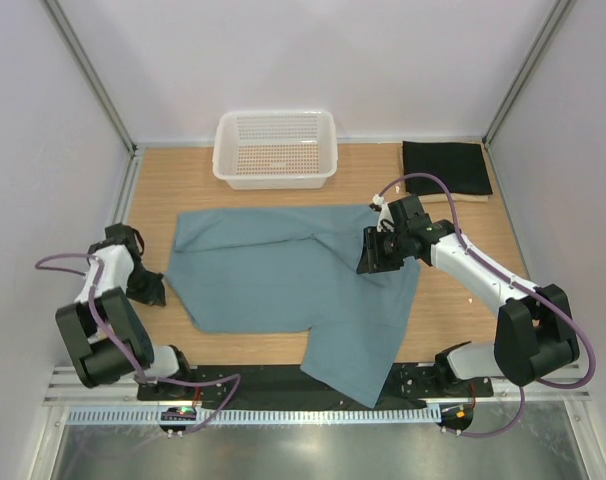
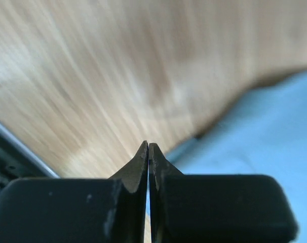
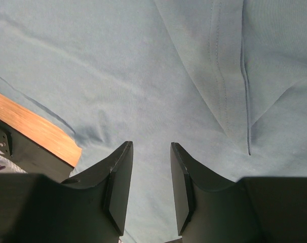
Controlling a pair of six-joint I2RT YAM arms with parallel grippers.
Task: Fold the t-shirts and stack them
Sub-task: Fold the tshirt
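The teal-blue t-shirt (image 1: 273,280) lies spread over the middle of the table, and its near right part hangs over the front edge. My left gripper (image 1: 153,292) sits low at the shirt's left edge. In the left wrist view it (image 2: 148,146) is shut, tips over wood, with the blurred shirt (image 2: 275,131) just to the right and no cloth clearly pinched. My right gripper (image 1: 371,256) hovers over the shirt's right side. It (image 3: 151,146) stands open above a seamed fold of the cloth (image 3: 143,76). A folded black t-shirt (image 1: 445,167) rests at the back right, a pale beige strip (image 1: 468,198) showing under its near edge.
A white mesh basket (image 1: 223,150) stands at the back centre against the wall. Bare wood (image 1: 463,300) shows right of the teal shirt, and the black front rail (image 3: 27,152) shows in the right wrist view. Walls close in on three sides.
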